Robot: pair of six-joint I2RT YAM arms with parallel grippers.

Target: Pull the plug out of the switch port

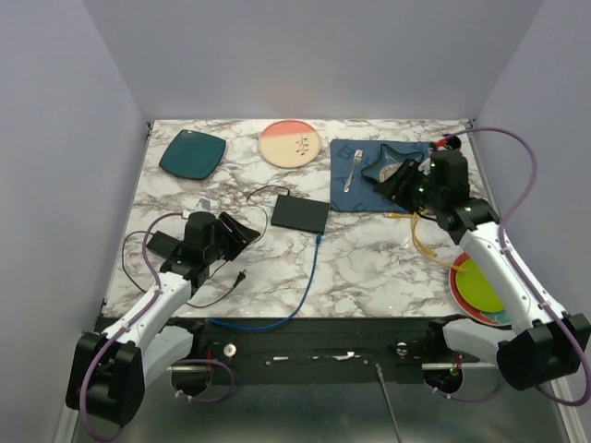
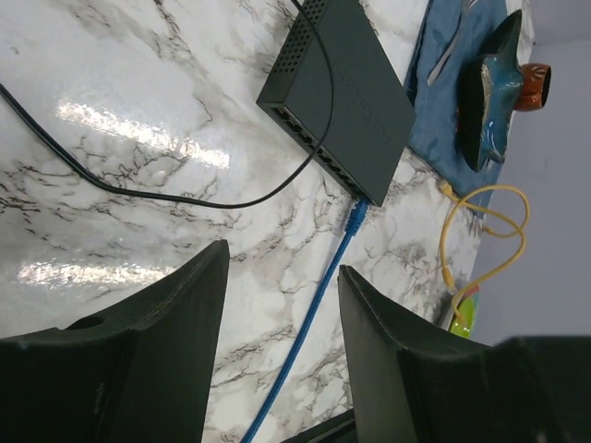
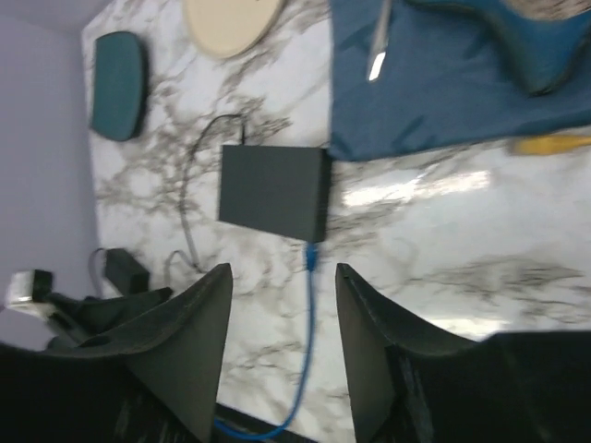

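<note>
The switch (image 1: 300, 214) lies mid-table, the blue plug (image 2: 355, 215) at its corner socket. The plug looks small and stiff, best pinched by its body, though the light switch may slide. The left gripper (image 2: 282, 263) and right gripper (image 3: 283, 269) both gape, empty.

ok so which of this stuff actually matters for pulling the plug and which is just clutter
For the job: switch, blue cable, plug on that cable's end by the switch.

Just lying about: teal plate, cream-and-pink plate, blue cloth, fork, star dish, yellow cable, green plate.
</note>
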